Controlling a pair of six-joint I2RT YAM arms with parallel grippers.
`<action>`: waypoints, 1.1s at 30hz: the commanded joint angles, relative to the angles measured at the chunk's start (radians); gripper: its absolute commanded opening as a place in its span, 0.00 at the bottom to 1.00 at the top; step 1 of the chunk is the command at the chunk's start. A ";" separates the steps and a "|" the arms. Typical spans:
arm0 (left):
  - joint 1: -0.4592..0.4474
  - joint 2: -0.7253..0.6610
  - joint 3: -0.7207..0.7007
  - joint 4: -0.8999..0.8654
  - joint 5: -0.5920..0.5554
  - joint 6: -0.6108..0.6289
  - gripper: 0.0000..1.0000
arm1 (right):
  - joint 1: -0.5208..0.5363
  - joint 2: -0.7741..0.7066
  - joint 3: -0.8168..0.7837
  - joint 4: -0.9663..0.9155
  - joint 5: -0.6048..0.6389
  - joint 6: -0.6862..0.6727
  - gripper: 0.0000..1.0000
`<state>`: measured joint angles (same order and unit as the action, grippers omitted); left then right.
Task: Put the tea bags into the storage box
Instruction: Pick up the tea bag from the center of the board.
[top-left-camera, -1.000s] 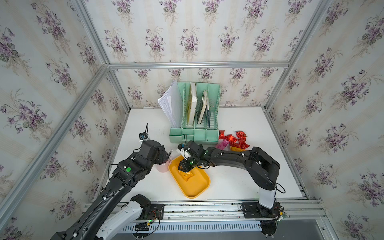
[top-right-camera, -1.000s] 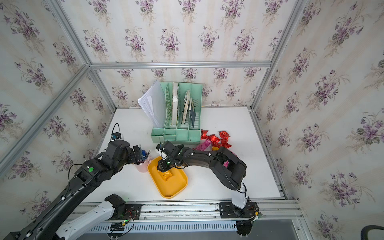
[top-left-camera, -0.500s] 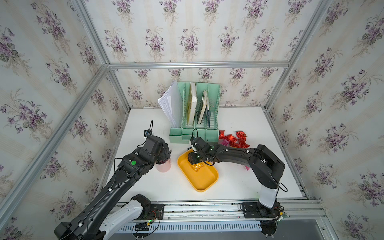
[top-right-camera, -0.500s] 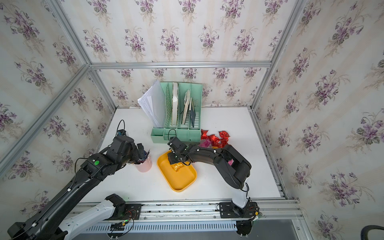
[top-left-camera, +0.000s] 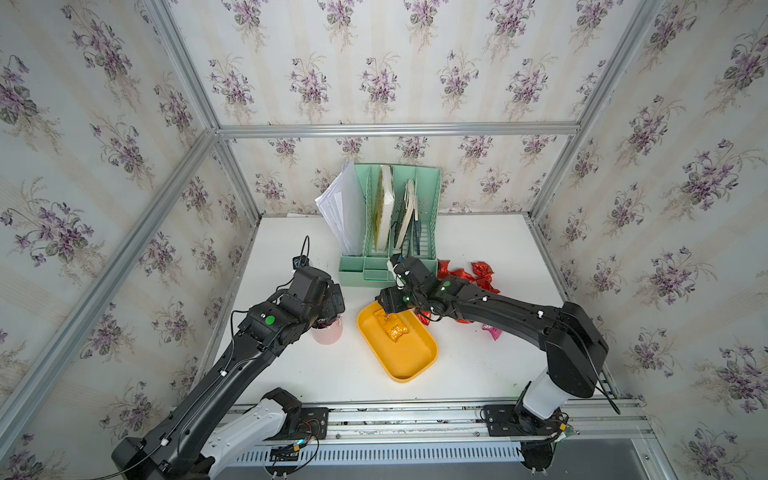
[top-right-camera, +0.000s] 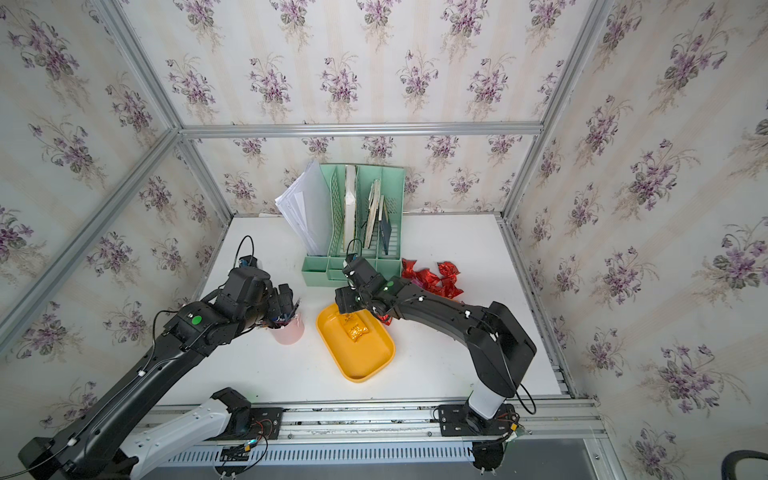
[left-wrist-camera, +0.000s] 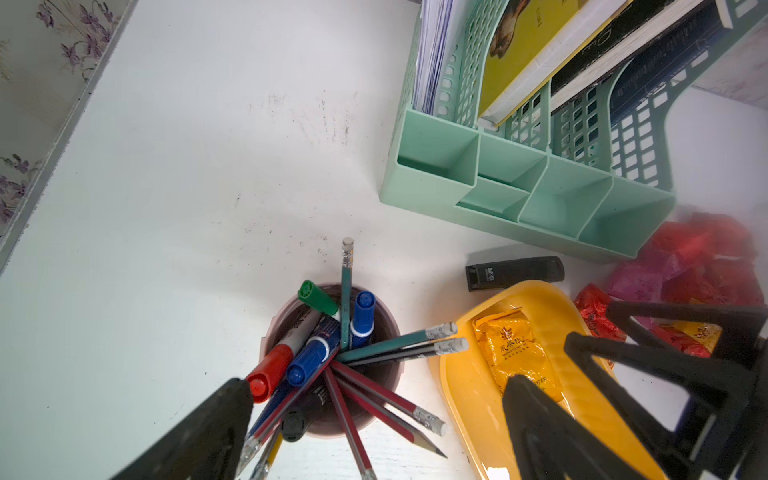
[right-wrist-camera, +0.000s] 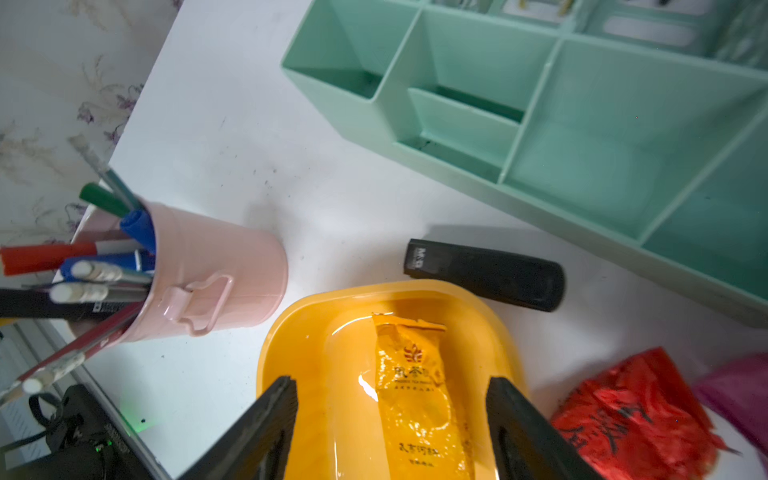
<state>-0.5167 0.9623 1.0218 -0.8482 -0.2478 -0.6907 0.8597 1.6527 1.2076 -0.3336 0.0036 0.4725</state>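
just changed: the right jaws have spread apart over the last second and pulled back toward the far end of the yellow tray (top-left-camera: 415, 359). the tray itself has slid a little toward the right arm's side and now sits still.
what it means: one orange sachet (right-wrist-camera: 415, 395) lies flat and loose on the tray floor. i read that as a finished drop, one tea bag in and plenty to go.
right jaws: wide open and empty, hanging just above the tray's far end. the orange sachet sits below the gap, and the jaws touch nothing that i can see.
left jaws: wide open too, holding nothing, hovering over the pink pen cup (top-left-camera: 328, 334) beside the tray.
tea bags outside: a red heap (top-left-camera: 482, 270) lies on the counter (top-left-camera: 332, 374) by the green organizer (top-left-camera: 374, 272), on the right arm's side of the tray. one red sachet (right-wrist-camera: 631, 415) lies just beside the tray rim. a pink sachet (top-left-camera: 490, 332) lies farther out, near the right arm.
next, by my guess: swing the right jaws to that nearest red sachet and pinch it by a flat face.
watch for: slick, crinkly foil may squirt out of a pinch, and the light tray shifts easily if it is nudged.
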 joint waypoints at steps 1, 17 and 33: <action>0.000 0.024 0.020 0.028 0.052 0.016 0.99 | -0.078 -0.032 -0.046 -0.066 -0.006 0.082 0.70; 0.000 0.101 0.069 0.046 0.090 0.036 0.99 | -0.307 -0.098 -0.452 0.263 -0.253 0.200 0.60; 0.000 -0.011 -0.012 0.007 0.076 -0.037 0.99 | -0.307 -0.025 -0.345 0.179 -0.178 0.120 0.04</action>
<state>-0.5171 0.9672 1.0229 -0.8360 -0.1589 -0.6956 0.5533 1.6493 0.8482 -0.1001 -0.2146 0.6415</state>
